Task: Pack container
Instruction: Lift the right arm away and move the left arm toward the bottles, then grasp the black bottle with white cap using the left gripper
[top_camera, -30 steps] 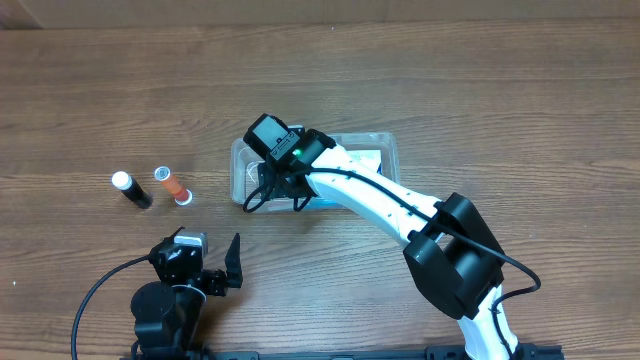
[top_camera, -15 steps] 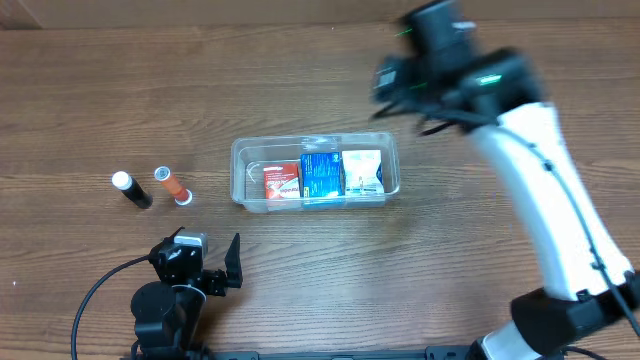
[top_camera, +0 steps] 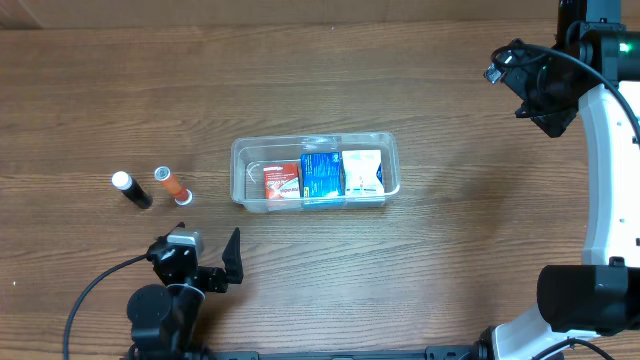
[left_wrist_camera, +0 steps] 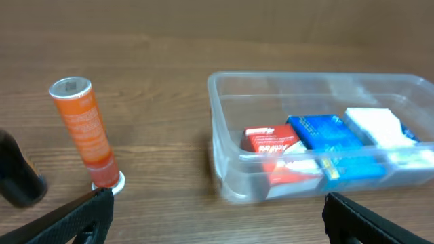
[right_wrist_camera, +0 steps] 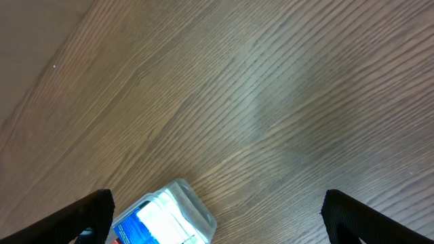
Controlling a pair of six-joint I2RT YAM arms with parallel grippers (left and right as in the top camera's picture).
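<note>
Clear container (top_camera: pixel 247 168) at mid-bench (top_camera: pixel 450 250), long axis running left to right, holding a red box (top_camera: pixel 281 181), a blue box (top_camera: pixel 321 176) and a white box (top_camera: pixel 362 172) side by side. Well apart to its left are an orange tube (top_camera: pixel 171 185) and a black tube (top_camera: pixel 131 190). The left hand (left_wrist_camera: pixel 218 198), near the front edge, faces the container with fingers spread wide, grasping nothing. The right hand (right_wrist_camera: pixel 217 198), at the far right, is likewise released and empty.

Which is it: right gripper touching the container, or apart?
Apart. Overhead shows the right gripper near the right edge, with a stretch of table between it and the container.
</note>
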